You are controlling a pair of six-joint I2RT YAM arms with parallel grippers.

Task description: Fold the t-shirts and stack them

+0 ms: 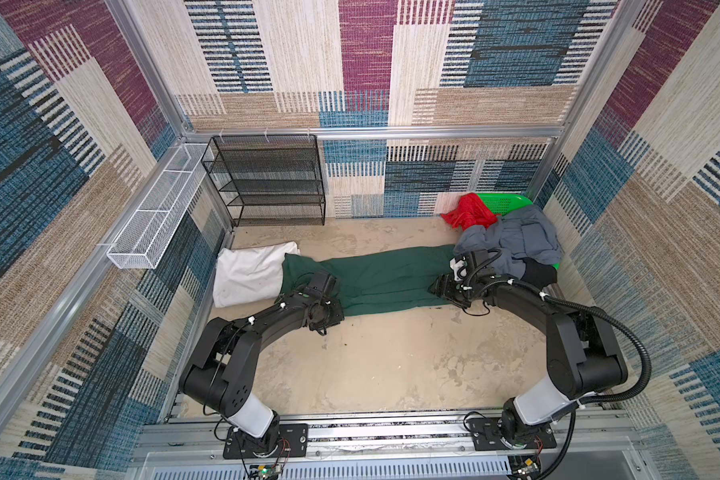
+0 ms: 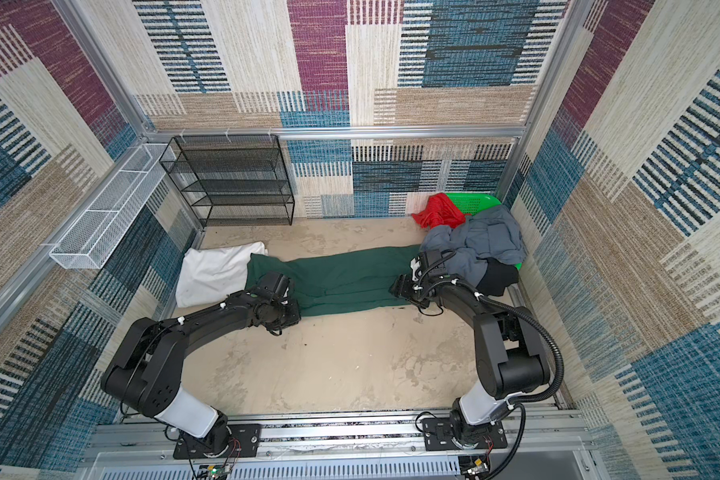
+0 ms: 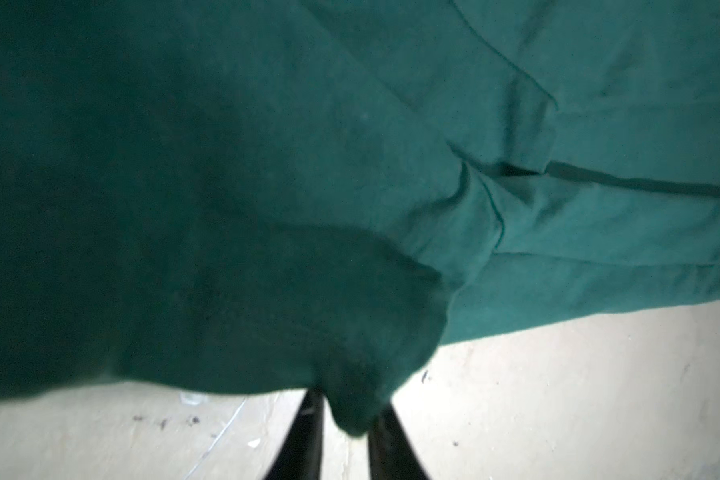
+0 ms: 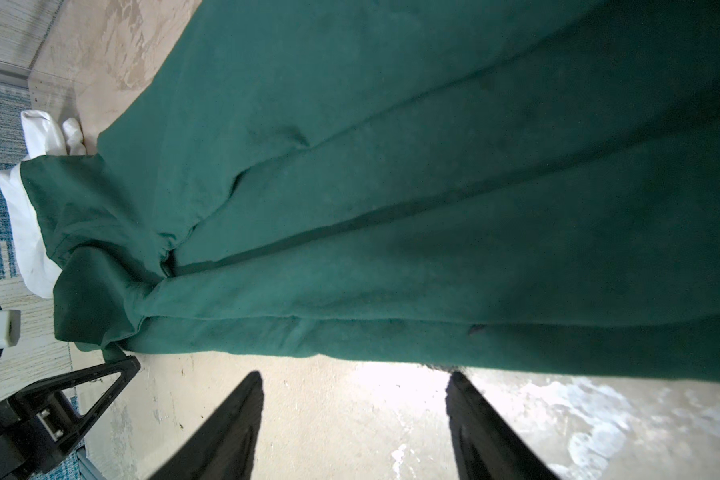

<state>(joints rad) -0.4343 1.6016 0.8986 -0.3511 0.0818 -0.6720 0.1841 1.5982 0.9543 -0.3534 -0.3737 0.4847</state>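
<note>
- Nearest the camera, two black arms reach in over the sandy tabletop (image 1: 371, 361), one from each side.
- Left gripper (image 3: 350, 415): jaws pressed together, pinching a fold at the left end of the one dark green t-shirt (image 1: 383, 274).
- Right gripper (image 4: 354, 378): jaws spread apart, with the tips at that shirt's near edge and nothing between them.
- The green shirt lies in a long band between both grippers, touching one white t-shirt (image 1: 250, 274) on the left.
- Rear right pile: one black t-shirt (image 1: 539, 274), one grey-blue t-shirt (image 1: 516, 237) and one red t-shirt (image 1: 468, 214), heaped on one green basket (image 1: 508, 202).
- Farthest: one black mesh shelf (image 1: 267, 183).
</note>
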